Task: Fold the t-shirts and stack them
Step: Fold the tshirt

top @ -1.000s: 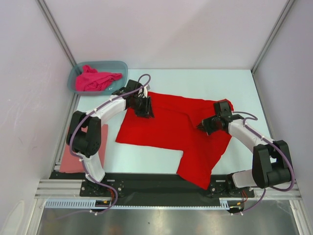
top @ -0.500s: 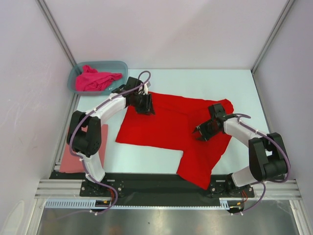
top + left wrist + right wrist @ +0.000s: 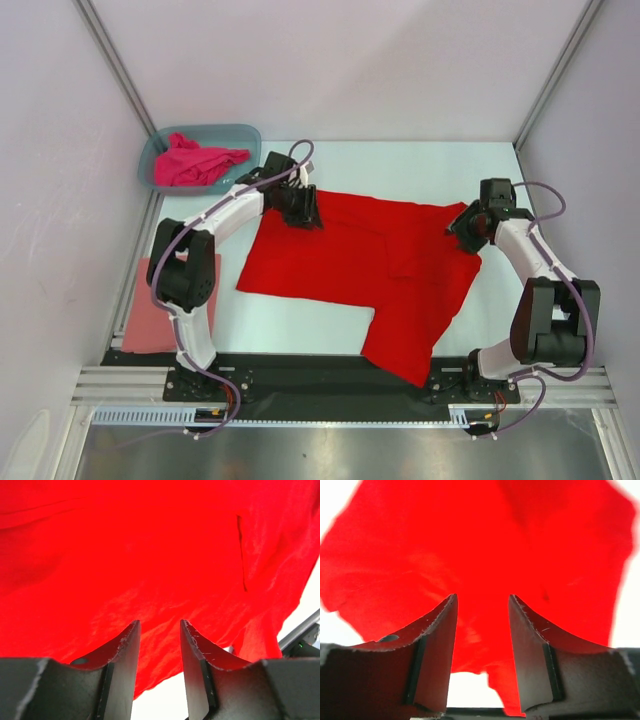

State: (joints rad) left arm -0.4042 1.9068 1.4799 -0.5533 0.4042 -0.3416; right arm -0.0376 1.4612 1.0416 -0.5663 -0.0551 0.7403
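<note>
While jaws stand parted and empty, left gripper and right gripper hover at corners of the red t-shirt nearest the table's far edge, likely lining up a fold.

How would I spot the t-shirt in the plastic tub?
At the far left corner of the white table stands a translucent blue-grey plastic tub. The hot magenta-pink cloth t-shirt lies crumpled inside it. The bright red t-shirt spreads flat mid-table and the dusty salmon-pink one lies flat at the near left edge; only this one is bunched up.
</note>
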